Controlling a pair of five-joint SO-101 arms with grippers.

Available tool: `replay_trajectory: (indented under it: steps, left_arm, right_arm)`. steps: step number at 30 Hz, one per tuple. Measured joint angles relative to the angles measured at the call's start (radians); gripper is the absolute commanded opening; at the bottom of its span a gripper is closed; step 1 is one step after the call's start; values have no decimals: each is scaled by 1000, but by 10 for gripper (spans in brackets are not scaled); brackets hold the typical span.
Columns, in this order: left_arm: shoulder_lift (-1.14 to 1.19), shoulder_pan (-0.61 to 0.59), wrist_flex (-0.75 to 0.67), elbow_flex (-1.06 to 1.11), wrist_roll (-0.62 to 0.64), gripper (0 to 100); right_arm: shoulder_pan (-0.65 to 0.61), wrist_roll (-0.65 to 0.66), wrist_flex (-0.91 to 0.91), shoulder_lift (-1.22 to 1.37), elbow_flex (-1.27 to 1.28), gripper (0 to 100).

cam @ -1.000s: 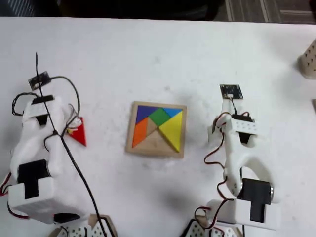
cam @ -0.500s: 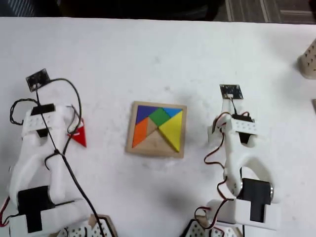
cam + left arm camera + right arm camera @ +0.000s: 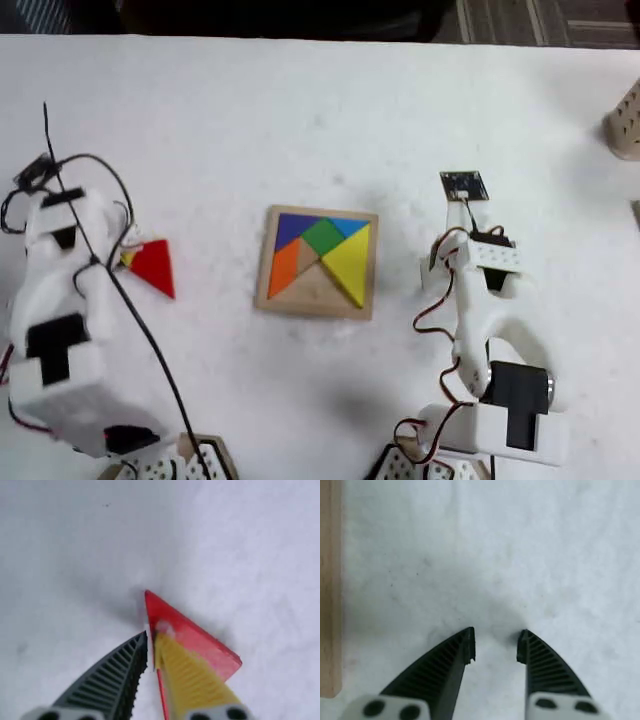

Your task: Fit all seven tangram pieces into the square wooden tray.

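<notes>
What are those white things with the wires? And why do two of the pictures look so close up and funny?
Those are two small robot arms, the left arm and the right arm, at a white table. The wide picture is from a camera looking down on everything. The two close-up pictures are from a little camera on each arm's wrist, so you see its pincher, called a gripper, poking out. On the table lies a square wooden tray with colourful puzzle pieces inside and some bare wood showing. The left gripper pinches a red triangle, off to the side of the tray. The right gripper is open and holds nothing.
</notes>
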Motion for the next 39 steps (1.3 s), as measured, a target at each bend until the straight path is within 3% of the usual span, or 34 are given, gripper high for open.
replay_trajectory:
  steps: [7, 19, 26, 34, 39]
  left_arm:
    - [157, 3, 41, -130, 2, 22]
    - [169, 299, 38, -213, 0, 22]
    - [169, 347, 38, -224, -9, 23]
    - [-44, 362, 117, -178, -440, 24]
    - [-163, 451, 5, 18, -723, 37]
  right_arm:
    - [0, 0, 0, 0, 0, 137]
    - [0, 0, 0, 0, 0, 137]
    - [0, 0, 0, 0, 0, 137]
    - [0, 0, 0, 0, 0, 137]
    - [0, 0, 0, 0, 0, 137]
